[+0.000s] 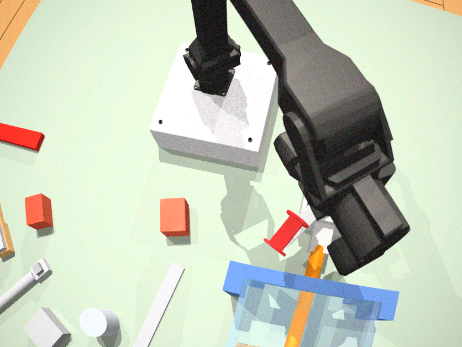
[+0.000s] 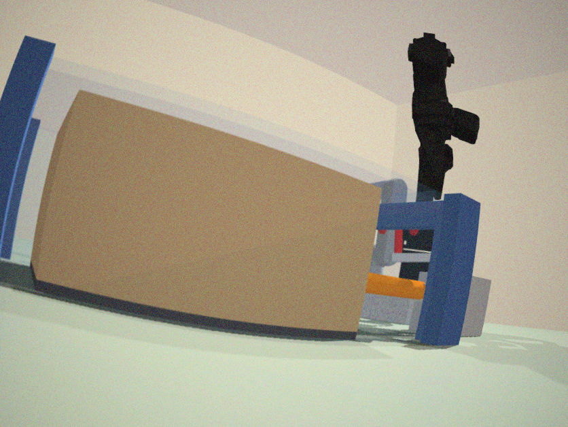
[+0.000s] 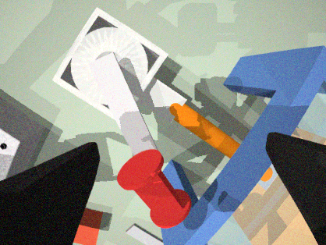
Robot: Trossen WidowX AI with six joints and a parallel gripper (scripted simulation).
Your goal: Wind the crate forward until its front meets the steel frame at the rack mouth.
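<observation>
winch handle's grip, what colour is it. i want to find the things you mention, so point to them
Red (image 1: pixel 287 234) (image 3: pixel 154 189), showing best in the wrist view.

So the counter (image 1: pixel 111 179) (image 2: pixel 183 381) (image 3: pixel 23 27) looks smooth and matt, and past its far-left corner the floorboards (image 1: pixel 12 16) look like wood. The crate (image 1: pixel 245 345) (image 2: pixel 206 220) (image 3: pixel 290 220) has a dull, cardboardy finish behind see-through, plasticky panels (image 1: pixel 336 332) (image 2: pixel 206 124) (image 3: pixel 230 234). Near the counter's left edge, the red bar (image 1: pixel 20 137) seems smooth, and the gripper's fingers look matt black.
</observation>
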